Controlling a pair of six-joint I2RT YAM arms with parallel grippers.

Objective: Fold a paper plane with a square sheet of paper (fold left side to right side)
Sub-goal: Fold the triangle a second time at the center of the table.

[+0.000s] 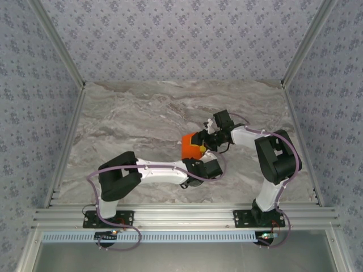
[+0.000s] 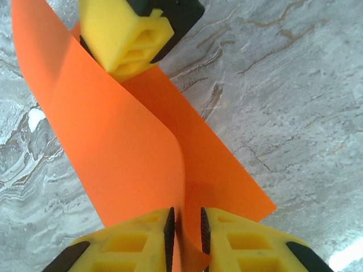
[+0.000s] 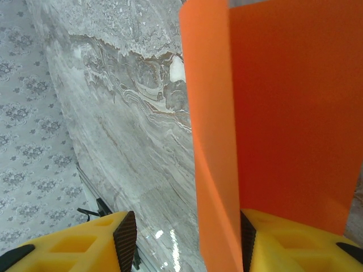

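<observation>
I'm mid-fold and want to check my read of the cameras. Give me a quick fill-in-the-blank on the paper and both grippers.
1. The square sheet of paper is bright ___ in colour.
2. The left gripper is closing on the curled sheet above a table with a grey ___ pattern.
3. The right gripper has its jaws ___, with the sheet leaning against just one finger.

Missing words: orange; marble; open.

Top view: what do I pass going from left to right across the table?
left arm → paper → right arm
</observation>
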